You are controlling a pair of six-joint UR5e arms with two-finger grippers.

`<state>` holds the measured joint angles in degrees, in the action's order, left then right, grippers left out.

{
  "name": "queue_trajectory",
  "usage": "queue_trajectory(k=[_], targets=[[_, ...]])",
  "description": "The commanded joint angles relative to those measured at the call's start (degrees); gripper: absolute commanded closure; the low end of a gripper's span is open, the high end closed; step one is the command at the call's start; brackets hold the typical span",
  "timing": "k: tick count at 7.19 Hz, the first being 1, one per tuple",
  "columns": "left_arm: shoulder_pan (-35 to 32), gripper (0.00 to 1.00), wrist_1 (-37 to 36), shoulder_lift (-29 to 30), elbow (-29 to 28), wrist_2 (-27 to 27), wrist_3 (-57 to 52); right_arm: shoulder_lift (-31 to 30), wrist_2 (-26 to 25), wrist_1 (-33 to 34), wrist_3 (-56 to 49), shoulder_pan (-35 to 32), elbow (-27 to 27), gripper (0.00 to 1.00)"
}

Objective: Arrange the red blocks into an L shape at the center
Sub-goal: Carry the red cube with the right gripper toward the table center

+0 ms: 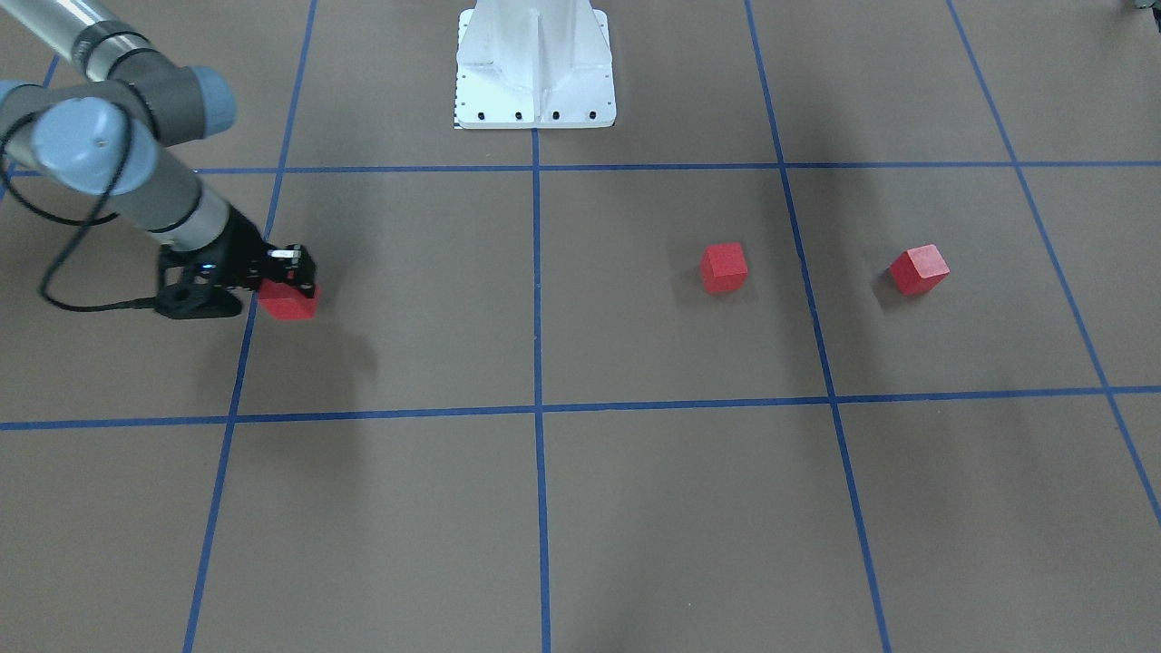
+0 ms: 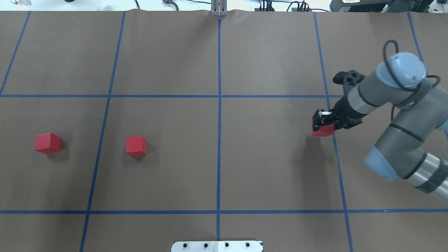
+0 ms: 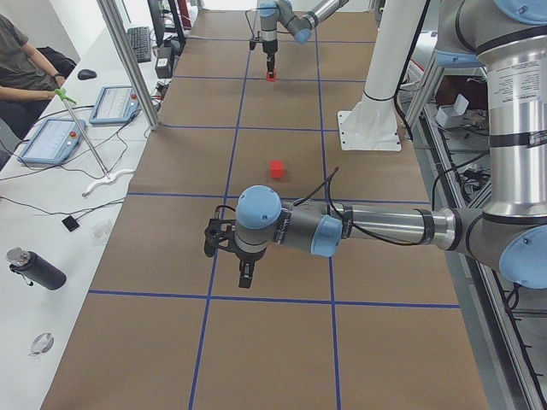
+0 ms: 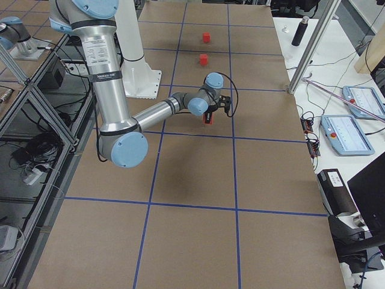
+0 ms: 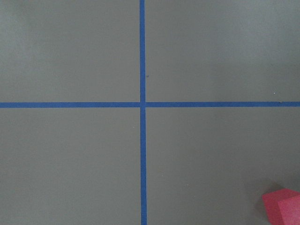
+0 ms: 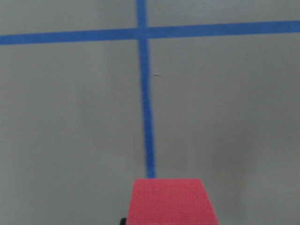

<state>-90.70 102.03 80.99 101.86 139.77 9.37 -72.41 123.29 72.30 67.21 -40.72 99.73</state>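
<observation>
Three red blocks (image 2: 136, 145) logged, none touching another, so no L yet.

Gripped block (image 2: 322, 132): pinched between the fingers of the right gripper (image 2: 322, 124), at the right-hand edge of the center (image 2: 266, 164), just inside the bordering tape. Its shadow falls offset on the covering, so I judge it lifted clear, held high enough to travel inward without scuffing.

Inner block (image 1: 724, 268): sits flat within the center patch, on the robot's left of the middle blue tape line (image 2: 219, 154).

Outer block (image 1: 919, 269): lies in the next grid square out, turned slightly askew.

Left gripper (image 3: 245, 275): hangs above the table on that side. Whether it is spread or pressed together, cannot tell.

Cubes: matte, plain-faced, crisp-edged. The flat parallel faces suit a two-finger pinch.

Brown surface (image 2: 164, 52): matte, paper-like, ruled into squares by tape.
</observation>
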Motion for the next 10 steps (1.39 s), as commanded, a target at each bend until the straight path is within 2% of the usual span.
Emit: queue_trajectory(k=[1,3,5,10], targets=[[0.0,0.0,0.1,-0.5,-0.3,1.4,0.0,19.1,-6.8,15.1,11.1,8.0,-2.4,1.0],[0.0,0.0,0.0,-0.5,-0.4,1.4,0.1,28.3,-13.5,15.5,17.3,12.7,-11.3,1.0],[0.0,0.0,0.1,-0.5,-0.3,1.4,0.1,30.6,-13.8,10.8,18.3,13.7,-16.7,1.0],[0.0,0.0,0.1,-0.5,-0.1,1.4,0.1,29.8,-13.6,10.9,13.8,13.7,-17.5,1.0]])
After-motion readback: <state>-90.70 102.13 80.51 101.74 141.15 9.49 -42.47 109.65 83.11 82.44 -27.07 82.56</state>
